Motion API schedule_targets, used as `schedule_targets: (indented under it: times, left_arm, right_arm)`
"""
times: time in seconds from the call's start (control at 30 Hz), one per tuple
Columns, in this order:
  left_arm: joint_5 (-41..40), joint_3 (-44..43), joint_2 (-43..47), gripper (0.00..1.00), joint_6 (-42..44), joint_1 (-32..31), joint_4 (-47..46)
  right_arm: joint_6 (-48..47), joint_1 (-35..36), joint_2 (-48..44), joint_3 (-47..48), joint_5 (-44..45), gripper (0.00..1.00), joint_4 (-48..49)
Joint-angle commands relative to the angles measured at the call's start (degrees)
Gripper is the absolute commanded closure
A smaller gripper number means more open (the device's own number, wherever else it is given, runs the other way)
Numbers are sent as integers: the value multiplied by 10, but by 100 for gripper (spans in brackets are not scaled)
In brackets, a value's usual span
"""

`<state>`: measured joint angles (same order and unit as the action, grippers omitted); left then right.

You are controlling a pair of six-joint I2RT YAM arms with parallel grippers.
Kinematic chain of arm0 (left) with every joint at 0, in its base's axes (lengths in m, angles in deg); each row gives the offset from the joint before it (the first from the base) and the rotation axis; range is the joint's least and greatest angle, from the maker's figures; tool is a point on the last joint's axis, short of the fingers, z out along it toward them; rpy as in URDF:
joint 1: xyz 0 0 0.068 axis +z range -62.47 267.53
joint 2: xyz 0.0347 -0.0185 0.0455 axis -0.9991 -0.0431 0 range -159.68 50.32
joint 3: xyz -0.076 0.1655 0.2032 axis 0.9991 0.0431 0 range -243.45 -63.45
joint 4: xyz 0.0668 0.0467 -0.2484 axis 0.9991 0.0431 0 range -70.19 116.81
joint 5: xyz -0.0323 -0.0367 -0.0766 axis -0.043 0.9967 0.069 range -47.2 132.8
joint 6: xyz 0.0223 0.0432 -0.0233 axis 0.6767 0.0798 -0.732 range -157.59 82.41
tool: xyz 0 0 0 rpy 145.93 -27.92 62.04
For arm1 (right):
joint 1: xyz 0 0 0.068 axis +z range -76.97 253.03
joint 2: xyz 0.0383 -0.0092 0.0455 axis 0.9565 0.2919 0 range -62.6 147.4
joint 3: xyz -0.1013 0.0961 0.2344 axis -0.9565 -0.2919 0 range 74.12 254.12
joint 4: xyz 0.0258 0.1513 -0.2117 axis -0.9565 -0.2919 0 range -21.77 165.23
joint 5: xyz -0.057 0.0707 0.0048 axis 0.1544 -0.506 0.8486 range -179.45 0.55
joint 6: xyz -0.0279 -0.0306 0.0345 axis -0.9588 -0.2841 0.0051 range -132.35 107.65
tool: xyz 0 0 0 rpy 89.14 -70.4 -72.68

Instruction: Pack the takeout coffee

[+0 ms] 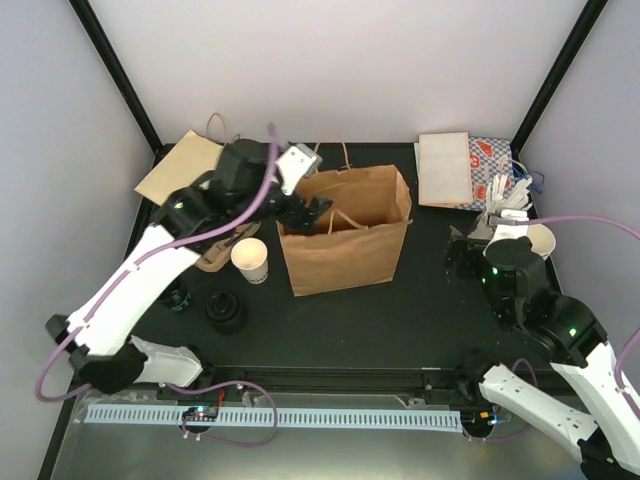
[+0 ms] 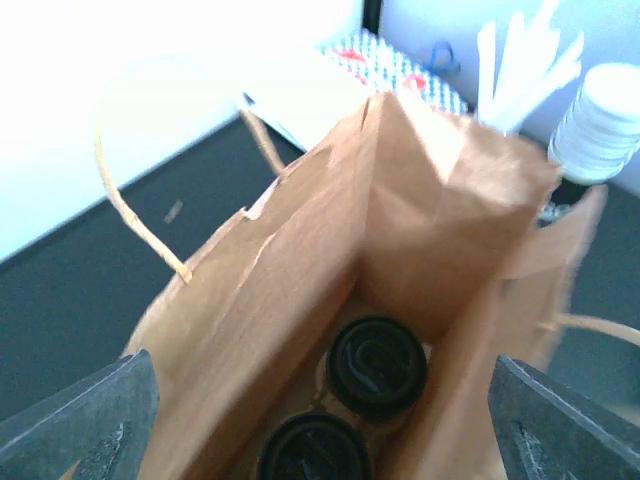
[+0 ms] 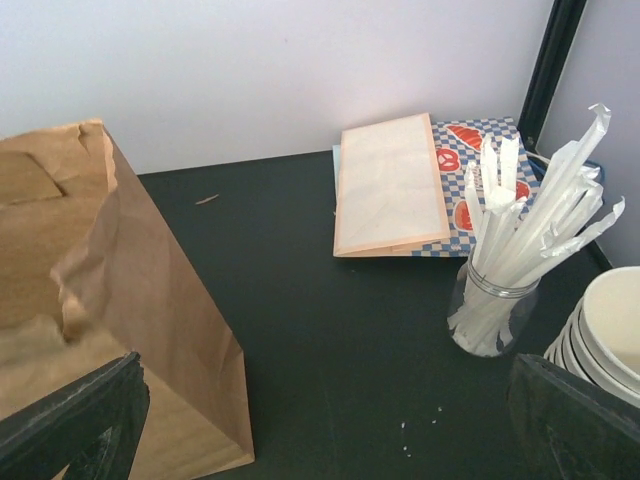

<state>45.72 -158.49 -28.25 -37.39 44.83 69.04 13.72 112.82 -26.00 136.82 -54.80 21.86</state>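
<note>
Hanging wide apart with nothing between its fingers, the left gripper [image 2: 320, 420] is poised over the open mouth of a brown paper bag [image 1: 345, 250], where two round black lids [image 2: 378, 365] show deep inside. A small white paper cup with no lid stands upright on the black table [image 1: 400, 310] just left of the bag and outside it. On the far side, the right gripper [image 3: 320, 425] is likewise parted and empty, near a glass jar of wrapped straws [image 3: 495, 300] and a stack of cups [image 3: 610, 330].
</note>
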Motion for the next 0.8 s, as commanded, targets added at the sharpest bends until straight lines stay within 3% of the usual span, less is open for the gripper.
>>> schedule_targets:
  times: [0.0, 0.13, 0.43, 0.6, 0.77]
  left_arm:
    - [-31, -49, 80, 6, -38, 22, 48]
    - [-40, -29, 136, 5, -80, 65, 111]
    - [-29, 128, 282, 1, -123, 165, 173]
    - [-50, 184, 307, 1, -174, 194, 207]
    - [-14, 246, 313, 1, -185, 224, 196]
  right_arm:
    - [21, 2, 20, 22, 29, 0, -17]
    - [25, 2, 31, 25, -13, 0, -11]
    - [-32, 2, 12, -32, -56, 0, 52]
    - [-12, 2, 67, 9, -40, 0, 9]
    - [7, 2, 83, 36, -52, 0, -8]
